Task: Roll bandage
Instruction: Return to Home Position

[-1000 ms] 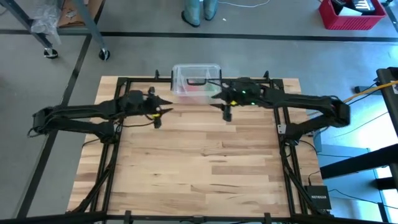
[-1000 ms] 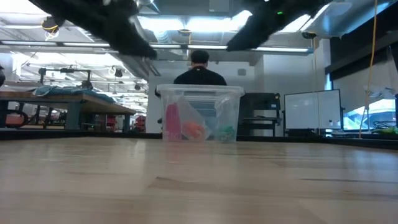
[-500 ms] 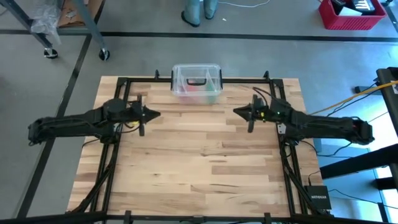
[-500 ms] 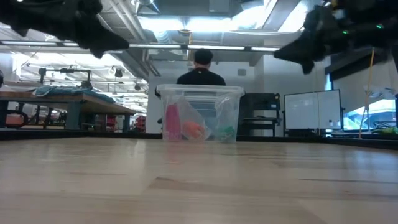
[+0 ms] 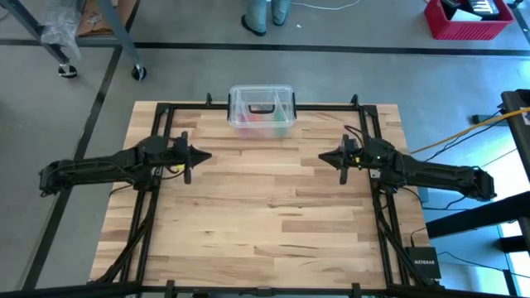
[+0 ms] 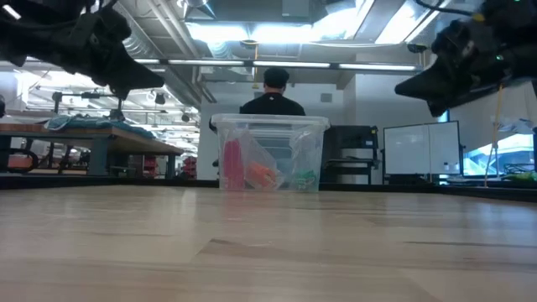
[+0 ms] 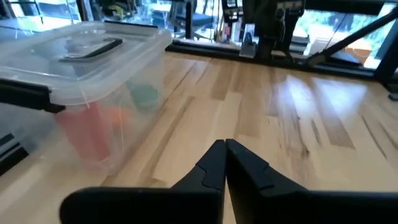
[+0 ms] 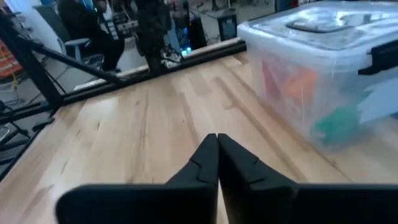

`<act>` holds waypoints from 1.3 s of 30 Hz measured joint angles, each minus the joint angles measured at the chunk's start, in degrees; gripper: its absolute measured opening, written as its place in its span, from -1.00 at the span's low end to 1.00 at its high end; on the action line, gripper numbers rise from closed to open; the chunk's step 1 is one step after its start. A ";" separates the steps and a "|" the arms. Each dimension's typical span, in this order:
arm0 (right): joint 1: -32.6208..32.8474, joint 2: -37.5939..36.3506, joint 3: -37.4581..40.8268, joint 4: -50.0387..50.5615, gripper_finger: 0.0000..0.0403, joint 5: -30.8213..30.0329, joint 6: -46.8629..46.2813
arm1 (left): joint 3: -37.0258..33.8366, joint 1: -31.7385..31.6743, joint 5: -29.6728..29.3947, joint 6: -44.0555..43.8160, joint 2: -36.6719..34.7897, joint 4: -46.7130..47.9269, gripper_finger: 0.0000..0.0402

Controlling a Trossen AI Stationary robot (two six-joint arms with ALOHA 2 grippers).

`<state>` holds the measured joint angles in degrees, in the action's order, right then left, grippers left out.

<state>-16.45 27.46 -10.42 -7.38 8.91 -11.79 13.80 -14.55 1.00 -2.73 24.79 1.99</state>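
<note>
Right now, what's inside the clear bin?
Through the walls of the closed clear bin: the green bandage, an orange item and a red upright item. Whether the bandage is fully rolled, and anything behind them, cannot be told.

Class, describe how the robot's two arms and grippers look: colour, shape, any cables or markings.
The left arm and right arm are matte black, slim and built of jointed segments. The left gripper and right gripper each have two black, flat-sided fingers tapering to pointed tips. Thin dark cables loop near the wrists; no markings are readable.
</note>
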 joint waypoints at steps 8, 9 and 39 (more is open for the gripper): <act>-0.07 -10.16 3.92 -0.07 -0.91 -1.90 -0.50 | -3.14 -0.01 -0.05 -1.20 -9.11 0.74 -0.99; -0.07 -10.94 4.39 -0.08 -0.91 -1.91 -0.50 | -3.71 -0.01 -0.28 -1.59 -10.24 0.73 -0.99; -0.02 -25.35 9.86 5.22 -0.90 -2.75 -3.21 | -10.83 0.03 -4.66 -5.46 -24.54 3.35 -0.99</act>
<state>-16.47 2.11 -0.56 -2.15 6.16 -15.00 2.96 -14.53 -3.67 -8.19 0.25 5.33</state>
